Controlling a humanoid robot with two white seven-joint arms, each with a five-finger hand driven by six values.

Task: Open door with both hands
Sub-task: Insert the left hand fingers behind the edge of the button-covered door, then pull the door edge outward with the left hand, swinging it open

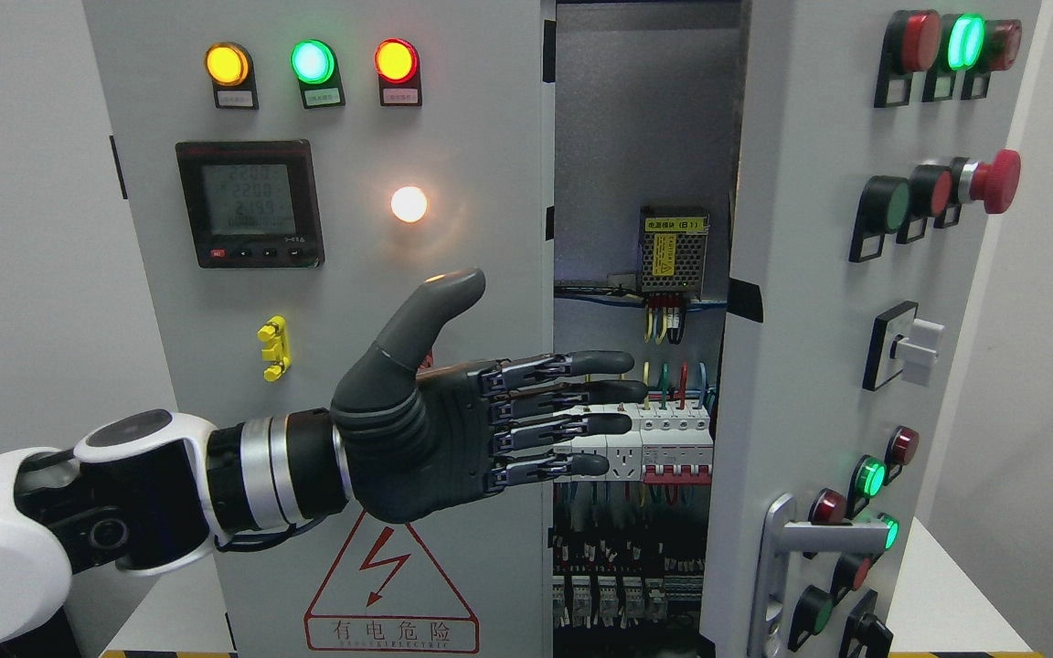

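Nearest us, the left hand (453, 420) enters from 8 o'clock, fingers (581, 395) extended flat toward 3 o'clock, thumb raised, grasping nothing. We note the right door (810, 274) at 3 o'clock standing ajar, long axis vertical, its handle (778, 567) at 5 o'clock. Breakers (668, 439) show in the gap beside the left door (344, 274).

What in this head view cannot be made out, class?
- Right hand: out of frame.
- Meter digits: too blurred to read.
- Breakers: left part hidden behind the left hand.
- Handle on the right door: bottom cut off by the lower edge.
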